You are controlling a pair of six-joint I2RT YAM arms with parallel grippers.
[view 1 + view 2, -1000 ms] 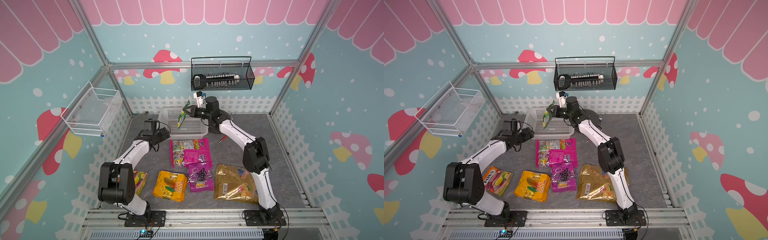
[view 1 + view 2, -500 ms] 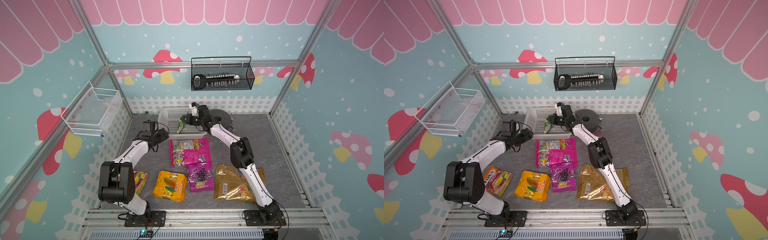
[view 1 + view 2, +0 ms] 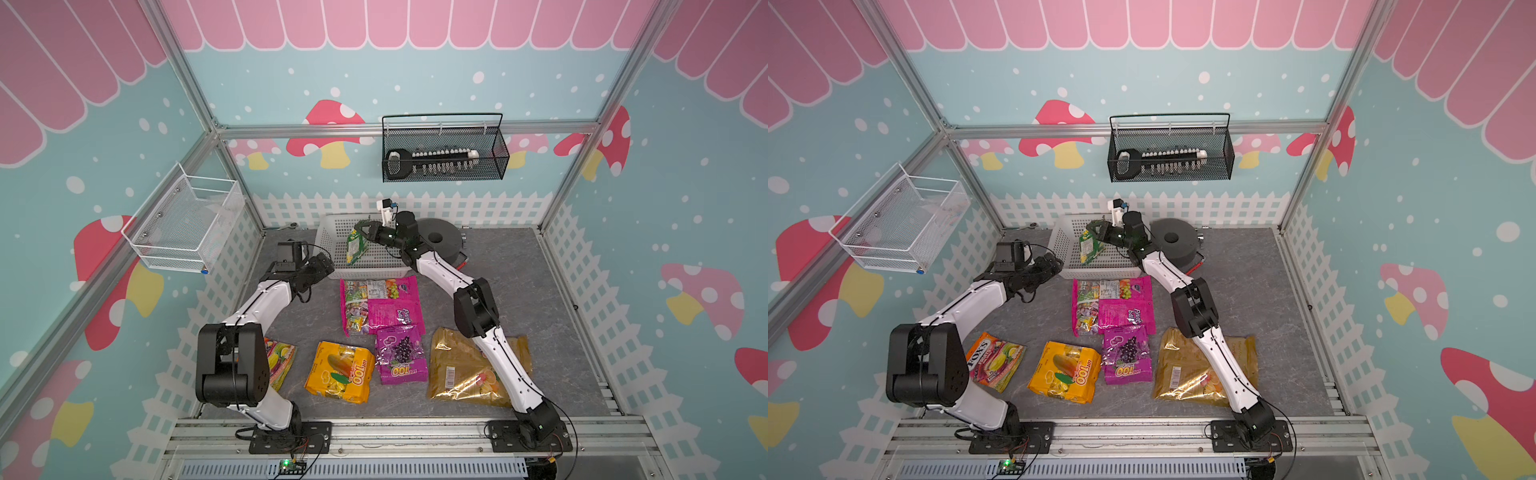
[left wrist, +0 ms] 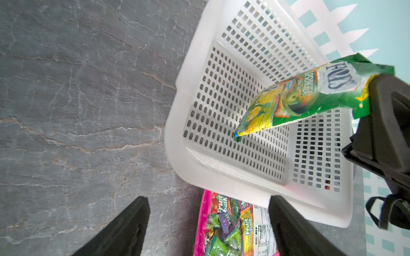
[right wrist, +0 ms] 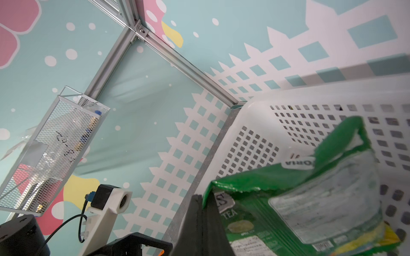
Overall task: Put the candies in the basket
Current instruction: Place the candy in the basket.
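Small glossy green-yellow bag [image 3: 356, 248], top crumpled, pinched shut in my right tool [image 3: 367, 231], hanging inside white perforated basket [image 3: 374, 272], only thing in it. My left tool [image 3: 326, 266] gapes wide, holds nothing, beside basket.

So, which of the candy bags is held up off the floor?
The small green Fox's bag: the right gripper pinches its top edge, and it hangs into the white basket. All other bags lie flat on the grey floor.

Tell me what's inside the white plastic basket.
One green candy bag, hanging tip-down from the right claw. The rest of the basket floor looks bare; the patch beneath the bag and claw is hidden.
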